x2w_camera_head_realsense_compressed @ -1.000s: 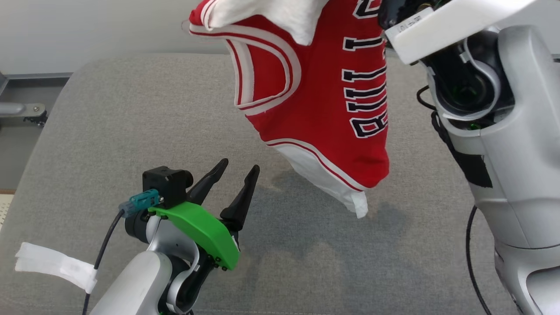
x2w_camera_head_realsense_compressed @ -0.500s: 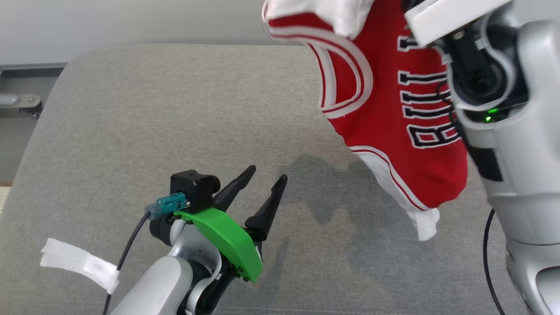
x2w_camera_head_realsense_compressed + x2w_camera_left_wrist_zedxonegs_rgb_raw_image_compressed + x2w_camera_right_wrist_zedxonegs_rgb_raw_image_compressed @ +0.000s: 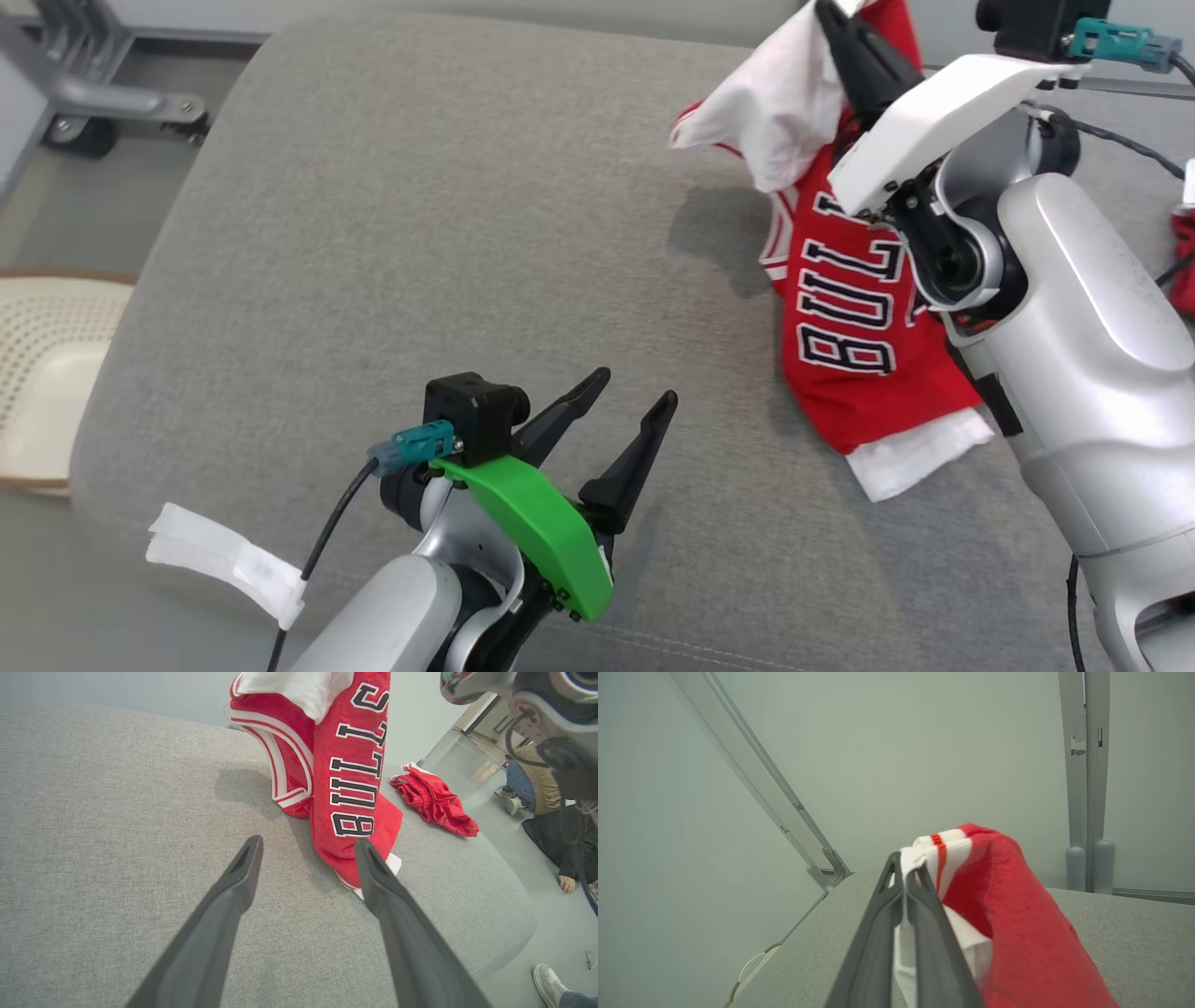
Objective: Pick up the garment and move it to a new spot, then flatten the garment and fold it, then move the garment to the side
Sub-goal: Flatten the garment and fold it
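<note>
Grey cushion (image 3: 373, 233) lies under us. Over it our left gripper (image 3: 637, 385) hovers, fingers spread, empty. Right of it the red jersey (image 3: 840, 327) hangs from our right gripper (image 3: 905, 870), which clamps its white edge, hem touching the cushion.

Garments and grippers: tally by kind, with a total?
Jersey: 1, clamped in the right gripper
Crumpled red garment: 1
Grippers: 2, the left gripper open
Total: 4
</note>
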Controlling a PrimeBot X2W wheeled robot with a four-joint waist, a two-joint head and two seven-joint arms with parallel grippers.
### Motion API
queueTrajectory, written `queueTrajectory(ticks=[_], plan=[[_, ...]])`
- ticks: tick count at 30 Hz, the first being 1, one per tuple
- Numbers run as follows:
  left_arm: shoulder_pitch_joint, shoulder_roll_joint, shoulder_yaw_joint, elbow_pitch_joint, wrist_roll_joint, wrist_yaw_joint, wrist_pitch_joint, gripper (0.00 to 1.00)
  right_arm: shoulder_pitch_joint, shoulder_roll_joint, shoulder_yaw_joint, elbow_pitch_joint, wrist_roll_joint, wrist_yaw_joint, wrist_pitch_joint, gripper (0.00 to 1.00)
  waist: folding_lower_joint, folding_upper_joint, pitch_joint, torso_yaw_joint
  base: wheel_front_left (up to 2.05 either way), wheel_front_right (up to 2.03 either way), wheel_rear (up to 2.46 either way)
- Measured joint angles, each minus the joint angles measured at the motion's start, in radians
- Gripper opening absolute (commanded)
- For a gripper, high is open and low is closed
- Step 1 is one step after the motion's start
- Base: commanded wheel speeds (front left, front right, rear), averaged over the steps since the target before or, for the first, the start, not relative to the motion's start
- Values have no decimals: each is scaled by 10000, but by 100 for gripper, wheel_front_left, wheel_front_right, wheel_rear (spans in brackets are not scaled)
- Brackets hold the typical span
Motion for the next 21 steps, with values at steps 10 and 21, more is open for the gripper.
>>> queueTrajectory(ticks=[10,21], plan=[[-28,-44,169,265,-31,-86,-272,100,-269,397,499,1264,-397,0,-311,100,0,0,559,1005,0,0,0],[4,52,608,387,-499,-75,-353,100,-480,-384,1643,1394,-1406,767,-268,100,0,0,651,384,0,0,0]])
